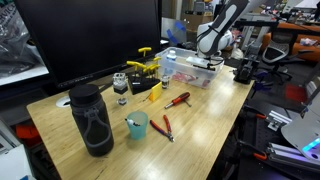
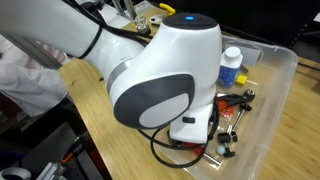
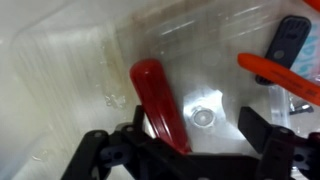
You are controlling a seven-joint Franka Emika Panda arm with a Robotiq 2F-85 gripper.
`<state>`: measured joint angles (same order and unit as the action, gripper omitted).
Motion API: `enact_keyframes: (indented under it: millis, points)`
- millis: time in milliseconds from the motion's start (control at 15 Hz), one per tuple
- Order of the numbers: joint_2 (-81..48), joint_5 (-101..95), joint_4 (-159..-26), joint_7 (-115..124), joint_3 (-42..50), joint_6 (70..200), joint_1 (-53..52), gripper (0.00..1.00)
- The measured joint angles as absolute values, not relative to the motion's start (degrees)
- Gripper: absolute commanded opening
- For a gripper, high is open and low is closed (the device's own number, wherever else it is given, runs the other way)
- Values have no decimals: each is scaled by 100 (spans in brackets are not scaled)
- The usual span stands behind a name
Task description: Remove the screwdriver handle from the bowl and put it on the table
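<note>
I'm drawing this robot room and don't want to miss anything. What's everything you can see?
bowl: one, clear, far end of the table
handle: one, red, in the bowl
white bottle: one, blue label, in the bowl
orange tool: one, in the bowl, beside the handle
table: one, light wood
black bottle: one, near end of the table
cup: one, teal, beside the black bottle
screwdriver: one, red, on the table
pliers: one, red, by the cup
monitor: one, black, behind the table
arm: one, white and grey, over the bowl
gripper: one, black, open, above the handle
</note>
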<state>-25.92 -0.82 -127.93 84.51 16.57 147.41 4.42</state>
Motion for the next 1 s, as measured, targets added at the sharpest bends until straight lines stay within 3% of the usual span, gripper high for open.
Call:
enact_keyframes:
  millis: [400, 600, 1000]
  points:
    - [-2445, -47, -12793, 8451, 1669, 14404, 469, 23]
    - [-2427, -44, -12784, 8462, 1669, 14308, 474, 12]
    - [-2442, 16, -12720, 8466, 1665, 14240, 475, 7]
